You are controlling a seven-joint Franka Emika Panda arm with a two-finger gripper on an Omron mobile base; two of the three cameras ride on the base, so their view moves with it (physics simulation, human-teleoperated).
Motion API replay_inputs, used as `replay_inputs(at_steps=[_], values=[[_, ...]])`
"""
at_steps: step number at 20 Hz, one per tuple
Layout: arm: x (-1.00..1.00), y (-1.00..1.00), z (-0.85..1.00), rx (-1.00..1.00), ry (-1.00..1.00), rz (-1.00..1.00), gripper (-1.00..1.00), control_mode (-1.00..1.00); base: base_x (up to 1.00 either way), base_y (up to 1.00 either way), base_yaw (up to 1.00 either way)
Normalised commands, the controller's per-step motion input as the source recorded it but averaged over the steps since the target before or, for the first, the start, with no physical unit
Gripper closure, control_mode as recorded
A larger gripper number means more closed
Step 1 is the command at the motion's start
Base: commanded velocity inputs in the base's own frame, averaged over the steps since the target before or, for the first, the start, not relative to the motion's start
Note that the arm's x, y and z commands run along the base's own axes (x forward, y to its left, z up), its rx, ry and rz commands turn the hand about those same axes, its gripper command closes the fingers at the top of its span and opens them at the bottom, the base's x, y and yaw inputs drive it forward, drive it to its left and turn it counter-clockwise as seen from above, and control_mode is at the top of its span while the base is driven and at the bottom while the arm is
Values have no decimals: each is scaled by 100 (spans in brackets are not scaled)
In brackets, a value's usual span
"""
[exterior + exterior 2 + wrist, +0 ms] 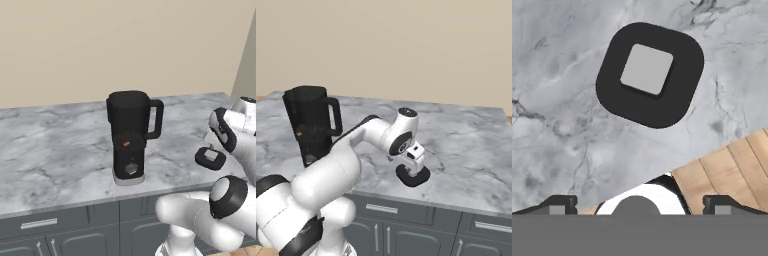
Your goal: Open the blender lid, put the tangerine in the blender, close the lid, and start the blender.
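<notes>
Item, blender lid (650, 74): lying flat on the marble counter (55, 145), grey cap up, near the front edge, apparently set there so the jar is standing open for loading. Item, gripper (636, 204): hovering above the lid with fingers spread wide and holding nothing; in the hand view the lid is sitting at twelve o'clock from the fingertips, clear of them. Item, blender (131, 135): standing upright on the counter with its loop handle facing three o'clock in the left base view and the lid well apart at about four o'clock from it. Item, tangerine (126, 143): a small orange spot is showing low on the blender's front; whether it is resting inside the jar or against it is hard to tell at this size. Surroundings: grey cabinet drawers (45, 226) running below the counter, plain beige wall (125, 45) behind. Nothing is standing between gripper and blender; the lid-closing and starting steps are not yet done.
</notes>
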Motion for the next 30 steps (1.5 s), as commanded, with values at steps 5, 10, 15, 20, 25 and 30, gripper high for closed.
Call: replay_inputs(at_steps=[5,10,15,20,25,30], values=[[31,-9,-19,6,16,-18,-100,-100,0,0,0],[39,-9,-14,6,11,-14,-100,-100,0,0,0],[35,-23,-22,3,4,-5,-100,-100,0,0,0],[1,-13,-52,0,0,0,-100,-100,0,0,0],[8,-2,-37,0,0,2,-100,-100,0,0,0],[36,-3,-2,0,0,2,-100,-100,0,0,0]])
